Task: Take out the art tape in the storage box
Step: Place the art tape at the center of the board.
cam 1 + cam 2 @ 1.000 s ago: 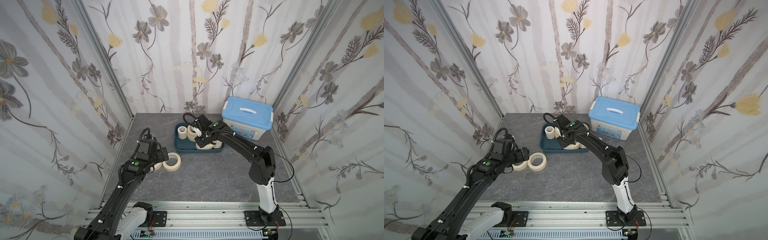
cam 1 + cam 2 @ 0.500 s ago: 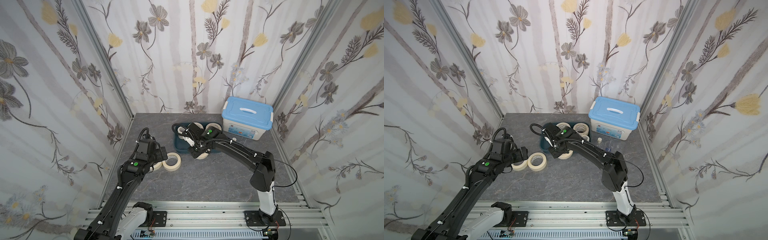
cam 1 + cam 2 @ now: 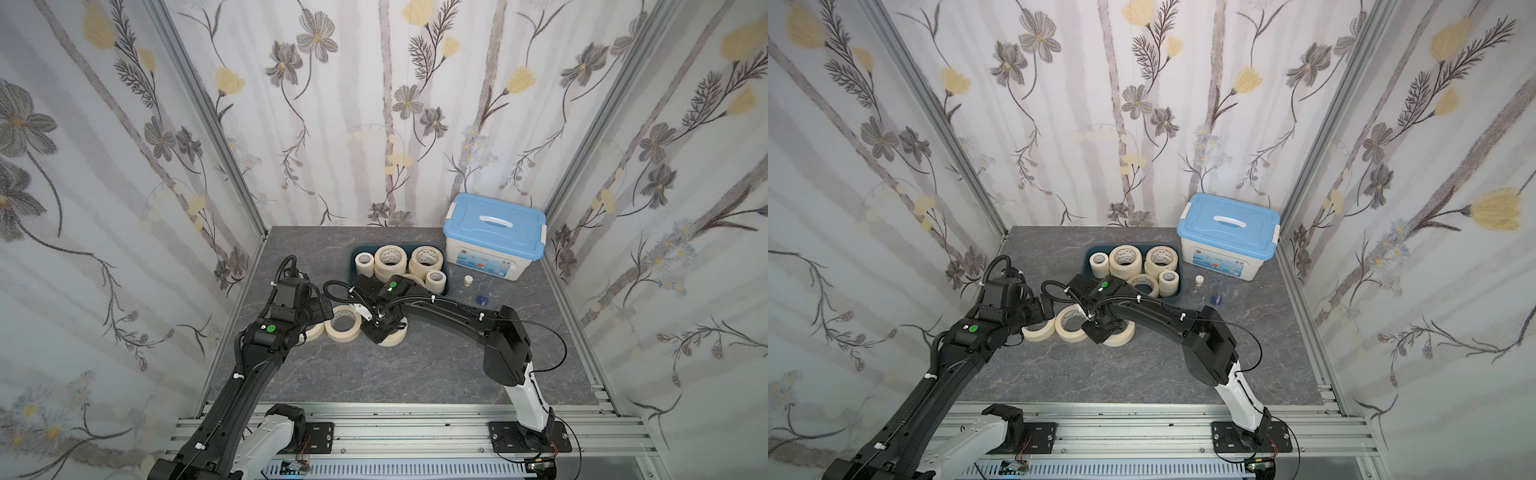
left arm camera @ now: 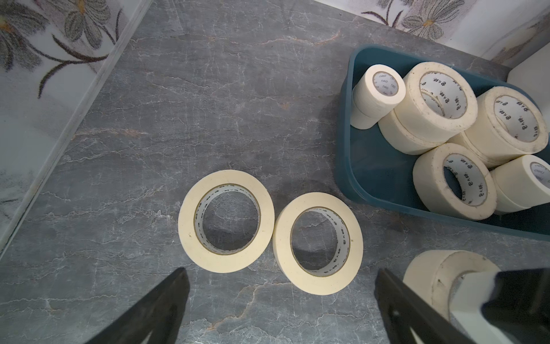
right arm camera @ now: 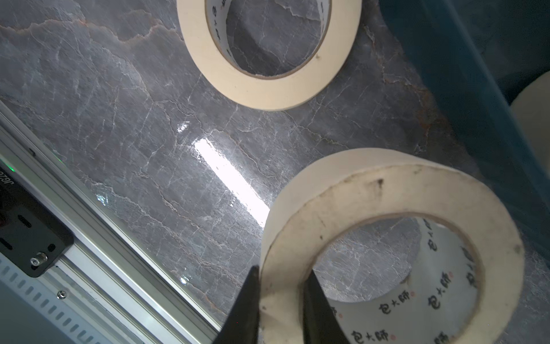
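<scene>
Nearest, the right gripper (image 5: 281, 300) pinches the wall of one art tape roll (image 5: 393, 190) at the grey tabletop (image 3: 415, 374). Beside it, the left gripper (image 4: 279, 306) hangs wide open and empty by two flat rolls (image 4: 226, 220). Farther back, the storage box (image 3: 353, 270) holds the other rolls, beside a blue-lidded tub (image 3: 494, 232).

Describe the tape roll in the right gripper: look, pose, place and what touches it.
The held roll is a large cream ring of paper-like masking tape, its edge smudged with dark specks and its white core printed with characters. The right gripper pinches its wall, one finger inside the core, one outside. It sits flat, low over the grey table, outside the storage box, beside a loose roll.
</scene>
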`<state>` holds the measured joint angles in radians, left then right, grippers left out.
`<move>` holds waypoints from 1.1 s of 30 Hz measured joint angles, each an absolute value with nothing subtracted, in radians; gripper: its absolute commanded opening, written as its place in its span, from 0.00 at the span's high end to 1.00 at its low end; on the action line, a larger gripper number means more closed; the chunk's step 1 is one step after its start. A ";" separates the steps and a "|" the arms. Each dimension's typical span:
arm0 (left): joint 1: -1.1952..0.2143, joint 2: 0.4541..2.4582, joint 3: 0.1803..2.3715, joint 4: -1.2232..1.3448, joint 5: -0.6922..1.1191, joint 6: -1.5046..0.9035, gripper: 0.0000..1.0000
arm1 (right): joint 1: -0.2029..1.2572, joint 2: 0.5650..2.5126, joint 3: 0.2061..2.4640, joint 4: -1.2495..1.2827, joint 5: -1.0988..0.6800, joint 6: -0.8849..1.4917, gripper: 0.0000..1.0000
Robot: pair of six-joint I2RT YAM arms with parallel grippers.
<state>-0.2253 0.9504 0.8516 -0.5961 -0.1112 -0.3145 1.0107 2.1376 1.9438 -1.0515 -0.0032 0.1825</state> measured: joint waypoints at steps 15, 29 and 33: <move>-0.224 0.952 0.850 -0.610 -0.147 -0.315 0.00 | 1.005 2.230 1.997 -1.017 0.027 0.163 0.78; -0.219 0.973 0.790 -0.620 -0.184 -0.389 0.00 | 0.966 2.275 2.017 -0.992 0.026 0.157 0.78; -0.200 0.971 0.764 -0.626 -0.183 -0.428 0.00 | 0.964 2.286 2.017 -0.989 0.025 0.156 0.78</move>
